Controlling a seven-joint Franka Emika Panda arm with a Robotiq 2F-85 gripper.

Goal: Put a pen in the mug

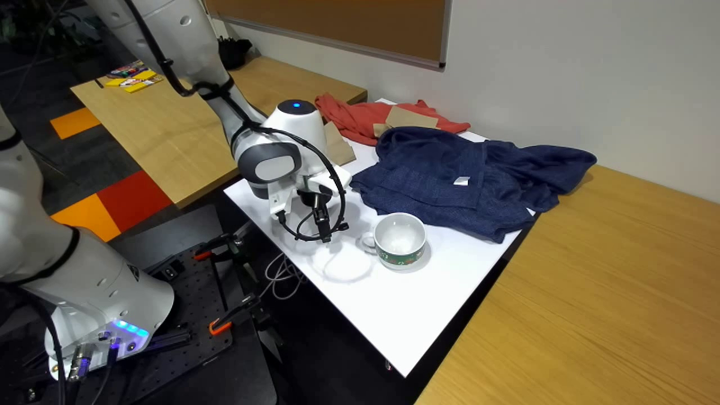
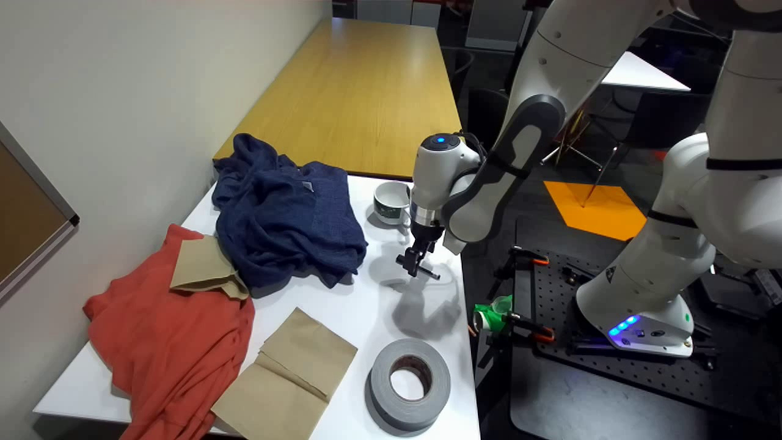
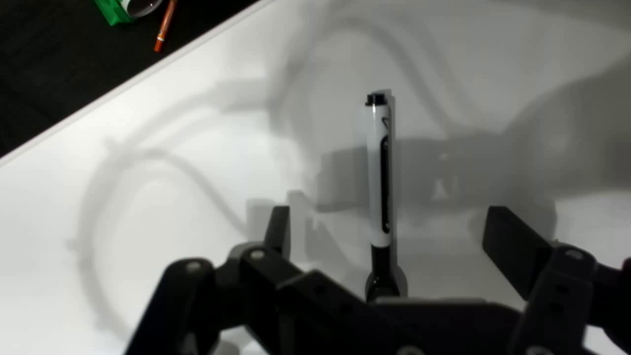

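Observation:
The pen has a white barrel with black ends and lies on the white table in the wrist view. My gripper is open, with one finger on each side of the pen and a gap on both sides. The pen's capped end is partly hidden behind the gripper body. In an exterior view the pen shows as a thin dark stick under my gripper. The white mug with a green patterned band stands upright, its handle towards my gripper. The mug is out of the wrist view.
A navy cloth lies beside the mug along the wall side. A red cloth, brown paper and a grey tape roll lie on the table. The table's edge runs close to the pen.

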